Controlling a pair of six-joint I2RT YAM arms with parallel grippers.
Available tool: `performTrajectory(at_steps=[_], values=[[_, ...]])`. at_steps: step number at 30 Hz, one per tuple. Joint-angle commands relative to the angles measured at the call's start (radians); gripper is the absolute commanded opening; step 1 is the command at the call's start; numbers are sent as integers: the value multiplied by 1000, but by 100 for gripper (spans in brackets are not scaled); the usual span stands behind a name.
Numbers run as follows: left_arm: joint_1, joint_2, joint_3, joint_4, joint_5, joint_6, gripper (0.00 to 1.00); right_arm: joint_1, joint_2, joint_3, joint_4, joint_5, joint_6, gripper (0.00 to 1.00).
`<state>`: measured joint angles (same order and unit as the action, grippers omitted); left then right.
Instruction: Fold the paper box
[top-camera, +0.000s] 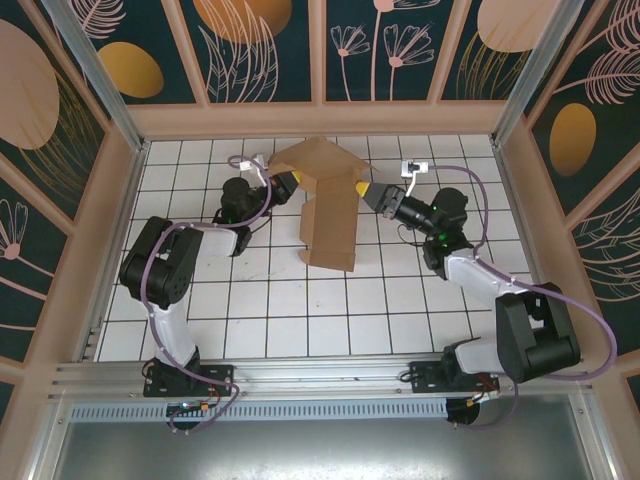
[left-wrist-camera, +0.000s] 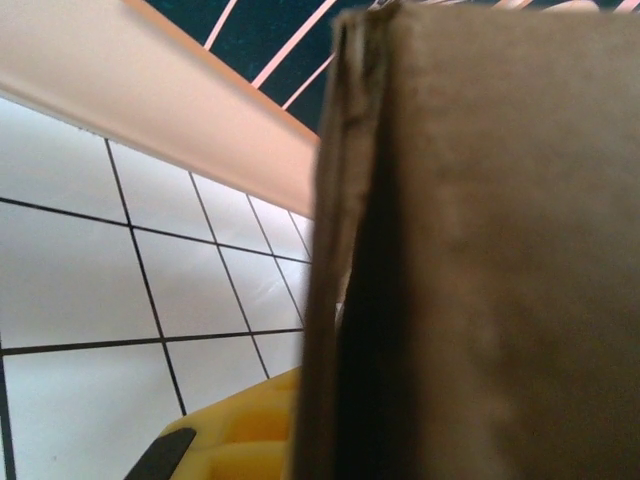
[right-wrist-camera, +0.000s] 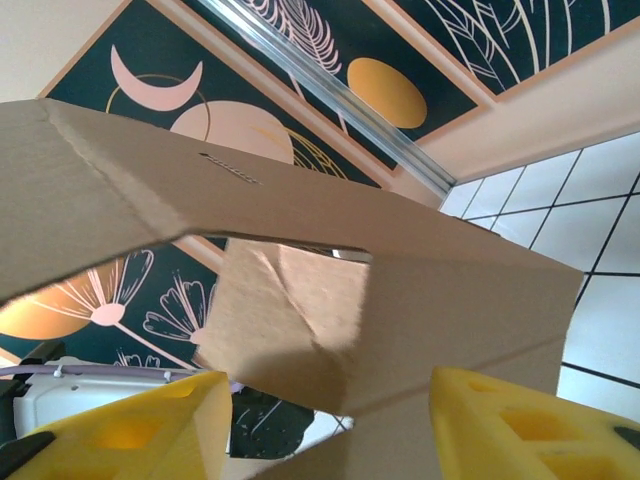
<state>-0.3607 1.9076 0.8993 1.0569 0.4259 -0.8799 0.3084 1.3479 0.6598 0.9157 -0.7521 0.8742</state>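
Two grippers meet the box (top-camera: 330, 215) at the far middle of the tiled table (top-camera: 300, 310). Its long panel hangs off the table, pointing toward the arms, while its far flaps stand raised and half folded. The left gripper (top-camera: 283, 186) is clamped on the left flap's edge, with cardboard close against its yellow finger (left-wrist-camera: 235, 435). The right gripper (top-camera: 366, 189) is at the right flap, its yellow fingers (right-wrist-camera: 130, 430) apart with cardboard between them; whether they touch it is unclear. The cardboard is plain brown.
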Motion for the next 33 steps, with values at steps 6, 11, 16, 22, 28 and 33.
performTrajectory(at_steps=[6, 11, 16, 22, 28, 33], values=[[3, 16, 22, 9, -15, 28, 0, 7, 27, 76, -42, 91, 1, 48], [4, 16, 20, 4, -22, 30, 0, 15, 52, 105, -101, 85, -26, 42], [4, 15, 18, -2, -31, 38, 0, 48, 63, 159, -275, 143, -137, 37], [4, 14, 15, 3, -40, 30, 0, 58, 65, 169, -322, 196, -159, 24], [4, 16, 12, -5, -68, 36, 0, 64, 57, 167, -342, 244, -153, 3], [4, 14, 10, -16, -82, 43, 0, 67, 52, 156, -344, 273, -143, 21]])
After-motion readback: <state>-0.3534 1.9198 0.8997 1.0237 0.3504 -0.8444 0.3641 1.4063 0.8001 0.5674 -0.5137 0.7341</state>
